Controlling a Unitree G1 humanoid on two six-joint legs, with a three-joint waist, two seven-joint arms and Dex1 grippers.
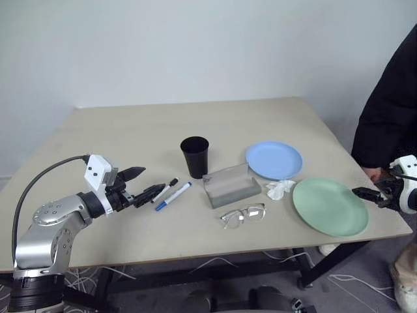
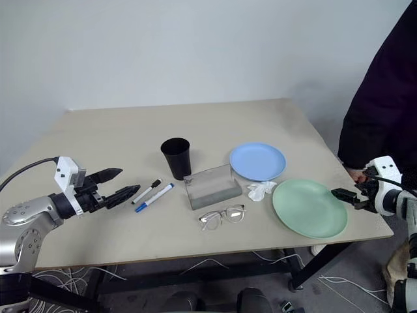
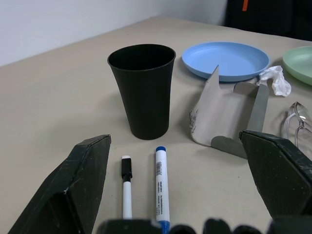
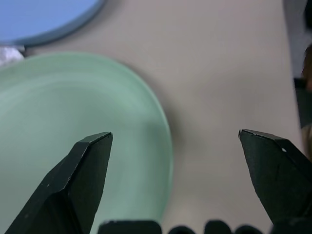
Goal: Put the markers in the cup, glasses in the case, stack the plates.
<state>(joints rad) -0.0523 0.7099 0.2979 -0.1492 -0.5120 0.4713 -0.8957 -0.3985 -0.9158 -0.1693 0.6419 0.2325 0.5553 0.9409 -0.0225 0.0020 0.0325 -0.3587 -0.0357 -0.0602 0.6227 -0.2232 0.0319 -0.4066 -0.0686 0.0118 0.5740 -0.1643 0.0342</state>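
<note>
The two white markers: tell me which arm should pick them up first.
Left, probably. The open left gripper sits just short of the black-capped white marker and blue-capped white marker; the right gripper is at the mint green round plate.

table [image 1: 130,137]: big, tan, flat | black cup [image 1: 195,156]: stands near the middle | two markers [image 1: 169,192]: lie side by side, left of the cup | grey case [image 1: 229,184]: open, right of the cup | glasses [image 1: 243,214]: in front of the case | blue plate [image 1: 274,160] and green plate [image 1: 330,206]: on the right, apart | white tissue [image 1: 280,189]: between the plates
</note>
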